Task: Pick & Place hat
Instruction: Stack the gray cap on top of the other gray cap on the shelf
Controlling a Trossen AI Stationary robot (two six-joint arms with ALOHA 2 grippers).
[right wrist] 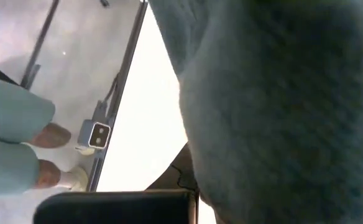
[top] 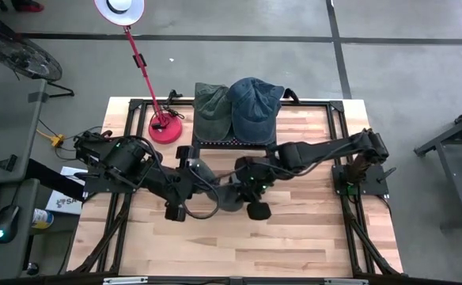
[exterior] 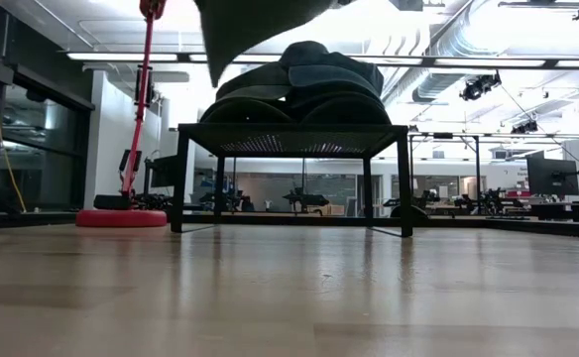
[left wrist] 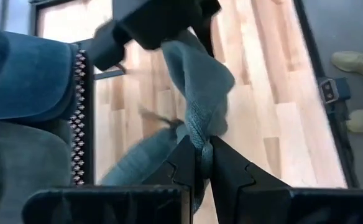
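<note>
red lamp base [top: 166, 128] on wooden table [top: 294, 237], beside black mesh stand [top: 231, 143]; shoes [left wrist: 355, 62] on grey floor.

The low view looks level across the wooden table top [exterior: 289, 297]. A black stand with a perforated top [exterior: 291, 139] is on thin legs at the far side. Caps lie stacked on it, a dark blue cap [exterior: 321, 67] on top of the pile. A piece of grey-green fabric [exterior: 245, 30] hangs down from the upper edge, in the air above the stand. On the left is a red round lamp base [exterior: 121, 217] with a red pole [exterior: 139, 109]. Behind is a large room with ceiling lights.
</note>
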